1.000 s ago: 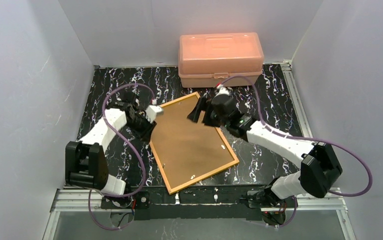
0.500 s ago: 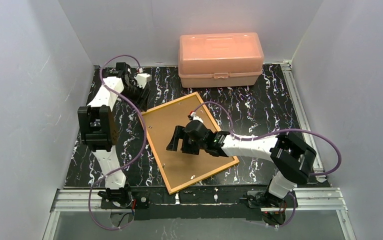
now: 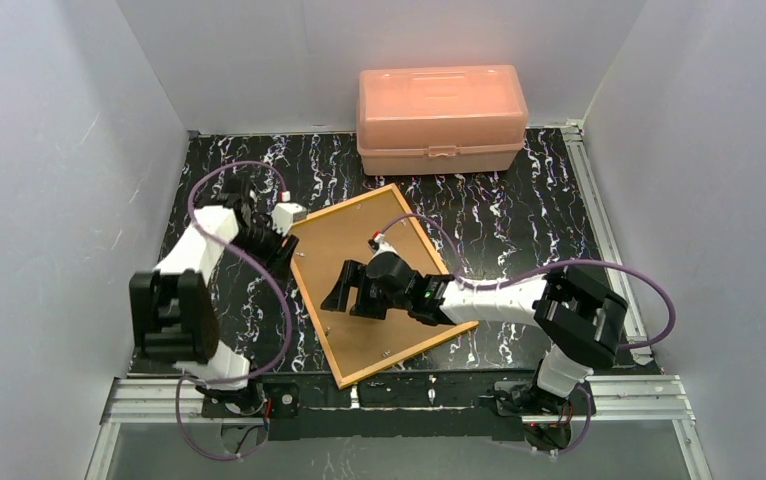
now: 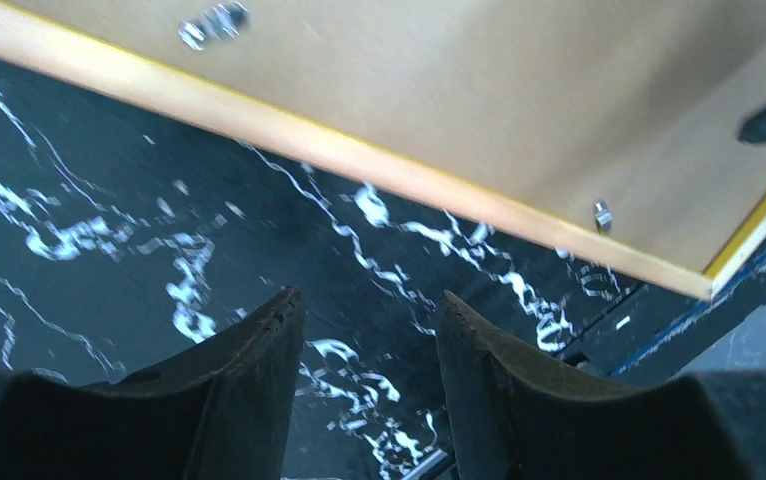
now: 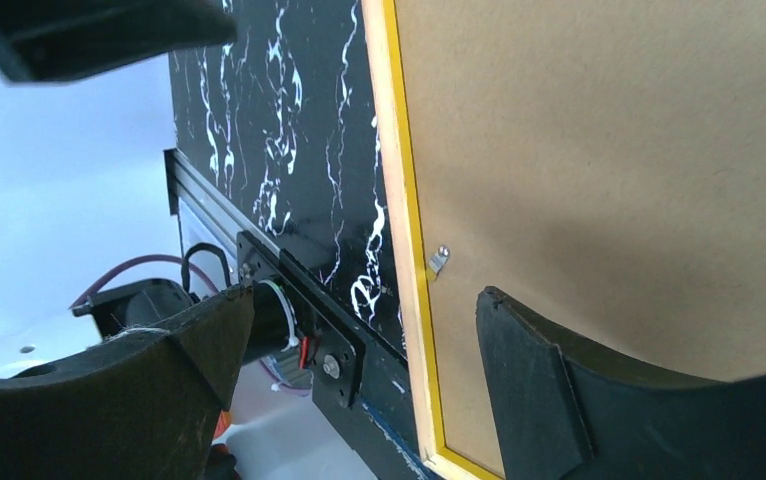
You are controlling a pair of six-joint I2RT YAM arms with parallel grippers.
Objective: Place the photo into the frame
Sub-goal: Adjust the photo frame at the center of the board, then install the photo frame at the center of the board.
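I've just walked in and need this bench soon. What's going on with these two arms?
The frame lies back-up and at an angle on the table. The right gripper is poised over the brown back near the frame's left edge, wide open and holding nothing. The left gripper is over bare table beside that same edge, jaws apart and empty. No photo shows in any view, so I cannot tell if it is already inside. A closed pink box sits at the back.
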